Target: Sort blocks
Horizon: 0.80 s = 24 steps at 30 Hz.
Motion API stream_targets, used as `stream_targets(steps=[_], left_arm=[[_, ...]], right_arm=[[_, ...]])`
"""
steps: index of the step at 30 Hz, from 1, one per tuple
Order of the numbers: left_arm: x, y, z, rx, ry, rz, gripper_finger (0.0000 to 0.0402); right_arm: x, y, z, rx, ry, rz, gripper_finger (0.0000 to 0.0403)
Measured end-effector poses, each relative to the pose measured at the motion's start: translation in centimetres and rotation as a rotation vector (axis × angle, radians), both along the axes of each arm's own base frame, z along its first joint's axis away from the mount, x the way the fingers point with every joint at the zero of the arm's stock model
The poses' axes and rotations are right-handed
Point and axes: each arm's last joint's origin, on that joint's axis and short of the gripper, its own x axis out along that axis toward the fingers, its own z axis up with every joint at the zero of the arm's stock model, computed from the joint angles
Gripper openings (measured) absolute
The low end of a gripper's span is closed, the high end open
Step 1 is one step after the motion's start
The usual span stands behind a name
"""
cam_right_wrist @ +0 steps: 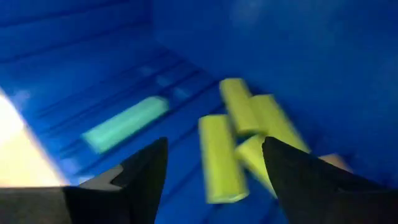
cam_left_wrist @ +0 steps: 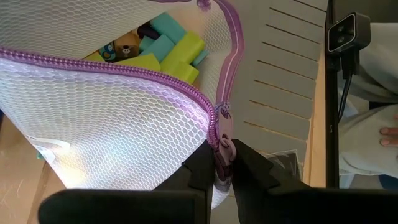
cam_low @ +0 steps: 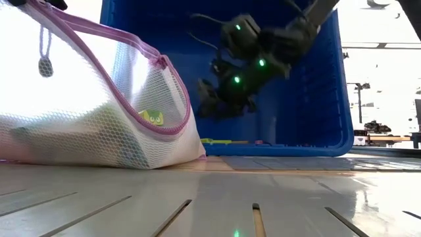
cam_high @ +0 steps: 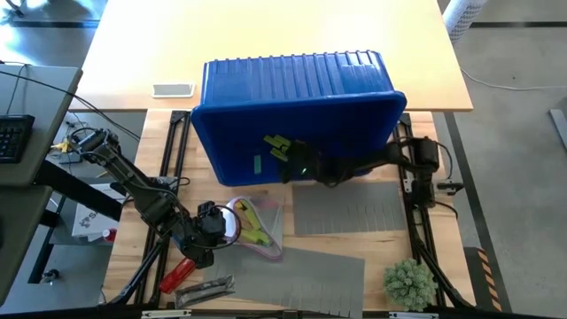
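A white mesh bag (cam_high: 255, 227) with a purple zipper lies on the table near the middle. It holds teal, lime and purple blocks (cam_left_wrist: 166, 48). My left gripper (cam_left_wrist: 222, 157) is shut on the bag's edge. A blue bin (cam_high: 301, 111) lies tipped on its side at the far middle. Lime blocks (cam_right_wrist: 244, 138) and a teal block (cam_right_wrist: 125, 123) rest on its lower wall. My right gripper (cam_right_wrist: 214, 152) reaches into the bin from the table's right and stands open just short of the lime blocks, touching nothing. My left gripper pinches the purple zipper band at the end of the bag's mouth (cam_left_wrist: 221, 132) between its two fingers. The fingers slant down from the table's left. The mouth stands raised and open, while the bag's body (cam_low: 99, 131) rests on the table.
A red cylindrical tool (cam_high: 175, 274) and a silvery packet (cam_high: 205, 288) lie at the near left. Grey slotted mats (cam_high: 345, 213) cover the near right. A small green plant (cam_high: 409, 282) stands at the near right corner. A person's hand (cam_left_wrist: 388, 134) shows beyond the table.
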Motion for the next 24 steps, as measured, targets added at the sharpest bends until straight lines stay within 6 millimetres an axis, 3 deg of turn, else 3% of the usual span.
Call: stream_targets(steps=[8, 12, 18, 24], left_arm=[[0.0, 0.0, 0.0, 0.000, 0.000, 0.000, 0.0024], [0.0, 0.0, 0.0, 0.000, 0.000, 0.000, 0.0024], [0.0, 0.0, 0.0, 0.000, 0.000, 0.000, 0.0024], [0.0, 0.0, 0.0, 0.000, 0.000, 0.000, 0.0024]], right_arm=[[-2.4, -3.9, -2.2, 0.014, -0.062, 0.082, 0.0247], [-2.4, -3.9, -3.4, -0.014, -0.085, 0.137, 0.0247], [-1.7, -4.0, -6.7, -0.005, -0.065, 0.140, 0.0247], [-1.4, -4.1, -7.6, -0.018, -0.056, 0.108, 0.0247]])
